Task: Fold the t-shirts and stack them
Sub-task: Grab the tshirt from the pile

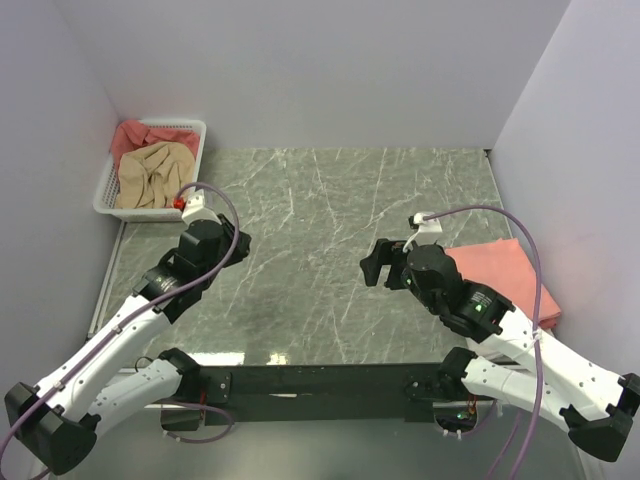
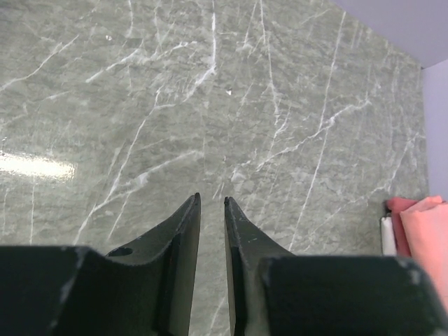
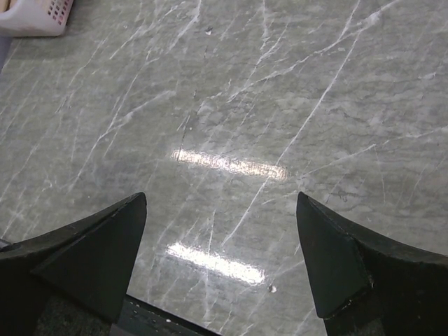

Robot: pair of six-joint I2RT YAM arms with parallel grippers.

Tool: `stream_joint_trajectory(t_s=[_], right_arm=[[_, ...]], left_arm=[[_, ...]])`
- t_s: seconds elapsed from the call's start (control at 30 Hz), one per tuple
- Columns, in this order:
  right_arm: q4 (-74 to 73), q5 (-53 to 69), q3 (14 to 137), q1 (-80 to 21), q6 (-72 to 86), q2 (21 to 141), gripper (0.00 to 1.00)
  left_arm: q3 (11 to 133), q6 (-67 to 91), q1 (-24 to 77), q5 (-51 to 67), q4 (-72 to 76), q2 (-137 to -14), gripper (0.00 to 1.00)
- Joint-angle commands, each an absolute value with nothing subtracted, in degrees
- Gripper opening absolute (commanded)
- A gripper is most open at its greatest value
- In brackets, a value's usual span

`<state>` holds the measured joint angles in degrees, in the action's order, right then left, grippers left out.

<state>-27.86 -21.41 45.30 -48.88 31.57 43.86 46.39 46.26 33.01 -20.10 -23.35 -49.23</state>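
Your left gripper (image 2: 212,203) had its two fingers nearly together, with only a thin gap between them, and nothing was in that gap. It hung over the bare green marble table (image 1: 300,200), just beside the white basket (image 1: 105,205) at the far left corner. Your right gripper (image 3: 221,199) was spread wide and held nothing. It was above the middle of the table, and it pointed to the left.

In the basket, a tan t-shirt (image 1: 150,175) lay crumpled on top, and a pink t-shirt (image 1: 130,135) showed behind it. A salmon t-shirt (image 1: 495,270) lay flat as a neat rectangle at the right edge of the table. Your right arm partly covered it.
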Motion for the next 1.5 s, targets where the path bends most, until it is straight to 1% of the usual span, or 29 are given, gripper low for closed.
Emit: stream_joint_trajectory(t_s=[0.0,0.1,0.13,0.2,0.23,0.3,0.33,0.4,0.43,0.47,0.5,0.53,0.6,0.7,0.77,0.8,0.83,0.87,0.9,0.97,1.0,1.2,1.47], right_arm=[[-25.4,-21.8,45.18,-49.13,31.03,43.94,0.93],[-26.1,-21.62,45.96,-49.13,31.55,45.0,0.93],[-26.63,-21.62,46.23,-49.13,31.64,45.26,0.93],[-26.81,-21.27,46.23,-49.13,31.99,45.35,0.93],[-26.28,-21.1,45.97,-49.13,31.99,45.18,0.93],[-25.58,-19.78,45.44,-49.13,32.17,45.18,0.93],[-25.49,-19.25,45.53,-49.13,32.25,45.44,0.93],[-25.84,-18.29,46.23,-49.13,32.52,45.96,0.93],[-26.45,-18.11,46.49,-49.13,32.61,46.58,0.94],[-26.46,-17.93,46.84,-49.22,32.69,46.84,0.94],[-26.46,-17.49,46.85,-49.13,32.52,46.93,0.94],[-26.28,-17.23,46.76,-49.13,32.35,47.02,0.94],[-26.1,-16.7,46.84,-49.22,32.34,47.2,0.94],[-26.28,-15.38,47.2,-49.13,32.52,47.72,0.93],[-26.1,-14.5,46.94,-49.13,32.87,47.72,0.93],[-25.76,-14.07,46.67,-49.13,33.05,47.64,0.93],[-25.66,-13.19,46.5,-49.22,33.39,47.38,0.94],[-25.66,-12.57,46.15,-49.13,33.75,47.29,0.94],[-25.4,-12.57,45.88,-49.13,33.92,47.02,0.94],[-25.14,-11.61,45.01,-49.13,34.19,46.41,0.93],[-24.88,-11.69,44.74,-49.13,34.19,46.15,0.94],[-24.7,-12.57,43.24,-49.13,33.84,45.18,0.94],[-23.82,-12.13,41.49,-49.04,33.84,44.83,0.94]], left_arm=[[49.22,45.79,32.87,-21.27,-21.62,-50.27,0.26],[48.78,46.49,32.87,-22.49,-22.06,-49.84,0.29],[48.78,46.84,32.78,-23.63,-22.41,-50.01,0.33],[49.83,46.85,32.35,-25.04,-23.98,-50.36,0.36],[50.36,46.85,31.47,-26.09,-24.6,-51.41,0.41],[52.37,47.2,29.28,-27.33,-25.57,-52.64,0.44],[53.34,47.63,25.44,-27.07,-27.14,-54.65,0.48],[56.49,48.51,20.15,-25.06,-28.29,-57.03,0.53],[57.38,48.34,14.12,-23.48,-27.69,-60.0,0.54],[59.57,48.08,11.54,-22.34,-26.82,-61.68,0.58],[61.24,47.73,9.34,-22.32,-26.46,-65.61,0.67],[63.17,47.9,5.49,-22.67,-26.63,-68.0,0.66],[69.59,47.9,2.21,-22.41,-26.46,-72.92,0.66],[79.52,47.38,-2.36,-23.82,-27.51,-85.99,0.63],[86.79,46.41,-5.09,-25.75,-28.38,-91.38,0.63],[88.92,45.62,-6.05,-25.23,-27.95,-96.54,0.6],[91.29,44.57,-7.98,-24.35,-28.21,-99.2,0.6],[96.36,44.13,-8.87,-23.56,-28.73,-102.01,0.59],[98.76,43.77,-9.66,-22.68,-29.78,-107.26,0.58],[104.99,42.19,-10.98,-19.88,-29.97,-111.95,0.56],[106.6,41.67,-11.25,-19.43,-30.23,-115.71,0.56],[113.11,38.67,-12.22,-15.92,-28.3,-124.7,0.56],[113.47,38.76,-13.45,-9.32,-23.21,-128.93,0.56]])
